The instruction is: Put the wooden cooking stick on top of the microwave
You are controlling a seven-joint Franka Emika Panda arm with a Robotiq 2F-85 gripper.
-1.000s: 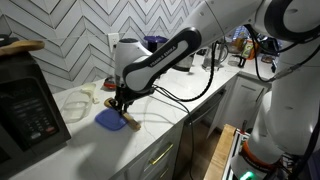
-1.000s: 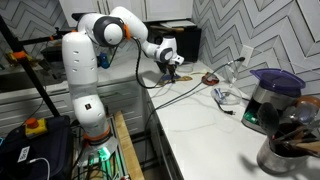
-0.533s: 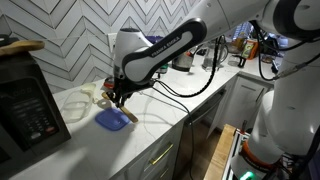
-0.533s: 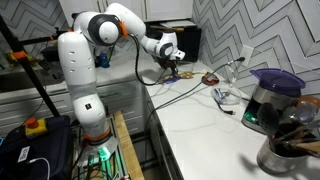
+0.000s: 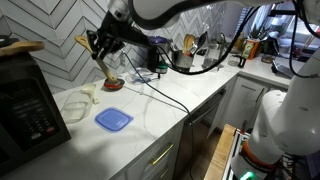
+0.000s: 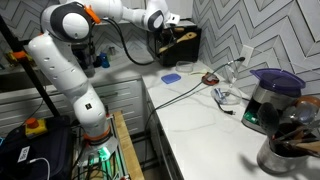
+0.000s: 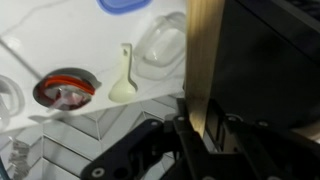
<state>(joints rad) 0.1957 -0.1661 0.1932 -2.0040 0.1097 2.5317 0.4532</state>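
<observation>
My gripper [image 5: 100, 47] is shut on the wooden cooking stick [image 5: 106, 68] and holds it high in the air, right of the black microwave [image 5: 25, 100]. In an exterior view the gripper [image 6: 166, 24] holds the stick [image 6: 185, 36] beside the microwave [image 6: 186, 50]. In the wrist view the light-brown stick [image 7: 203, 60] runs straight out from between the fingers of the gripper [image 7: 200, 125], next to the dark microwave body [image 7: 270, 60].
A broader brown wooden piece [image 5: 20, 45] lies on the microwave's top. On the white counter lie a blue square lid [image 5: 113, 119], a clear plastic container [image 5: 75, 101], a pale spoon [image 7: 122, 80] and a red-rimmed dish [image 7: 67, 88]. Cables cross the counter.
The arm has risen from the counter beside the blue lid, carrying the stick up and towards the microwave. The blue lid stays on the counter.
</observation>
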